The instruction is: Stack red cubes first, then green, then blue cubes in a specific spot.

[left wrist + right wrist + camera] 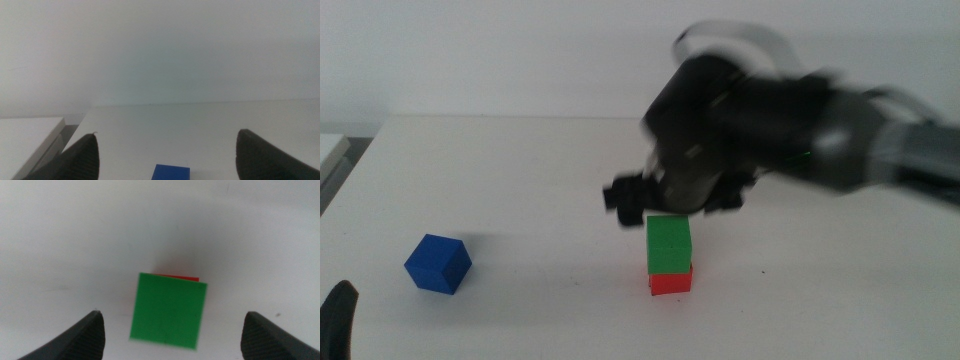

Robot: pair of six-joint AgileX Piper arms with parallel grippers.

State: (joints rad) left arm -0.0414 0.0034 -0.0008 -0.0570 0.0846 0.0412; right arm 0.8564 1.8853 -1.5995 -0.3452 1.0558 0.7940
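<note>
The green cube (667,243) sits on top of the red cube (671,282) in the middle of the white table. My right gripper (670,197) hovers just above the green cube, jaws open and empty. In the right wrist view the green cube (168,310) lies between the spread jaws, with a sliver of the red cube (176,276) showing behind it. The blue cube (438,264) lies alone at the left; its top edge shows in the left wrist view (171,173). My left gripper (340,318) waits open at the bottom left corner.
A white tray edge (330,152) lies at the far left, also in the left wrist view (30,140). A small dark mark (765,271) lies on the table to the right of the stack.
</note>
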